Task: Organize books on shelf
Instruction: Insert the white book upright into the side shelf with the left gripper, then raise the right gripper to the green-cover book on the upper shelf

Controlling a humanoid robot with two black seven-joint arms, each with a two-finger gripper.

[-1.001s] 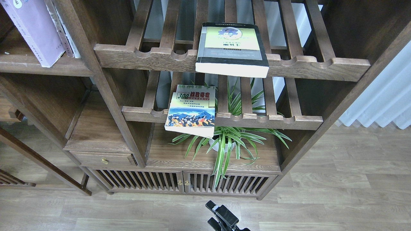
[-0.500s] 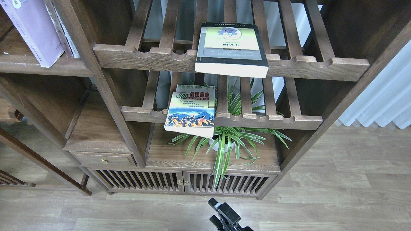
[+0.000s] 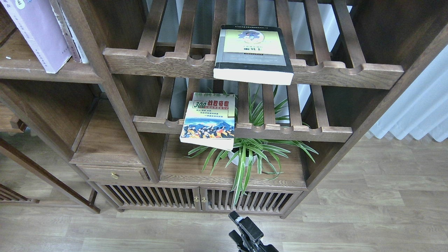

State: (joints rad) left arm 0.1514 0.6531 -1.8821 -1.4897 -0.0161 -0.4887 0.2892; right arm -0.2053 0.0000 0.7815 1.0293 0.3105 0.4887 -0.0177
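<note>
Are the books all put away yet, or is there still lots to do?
Partly. The lavender book already stands on the solid shelf at the left. Nothing is in hand: one claw is just poking in at the bottom, holding nothing. Still left: the yellow-and-grey book lying on the top slatted rack and the "300" book hanging over the lower rack, above the plant.

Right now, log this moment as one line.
yellow-and-grey book flat on upper rack | "300" book on lower rack | lavender book on shelf | gripper low, empty

A yellow-and-grey book [image 3: 253,54] lies on the upper slatted rack [image 3: 315,71], the "300" book [image 3: 209,120] below.
</note>
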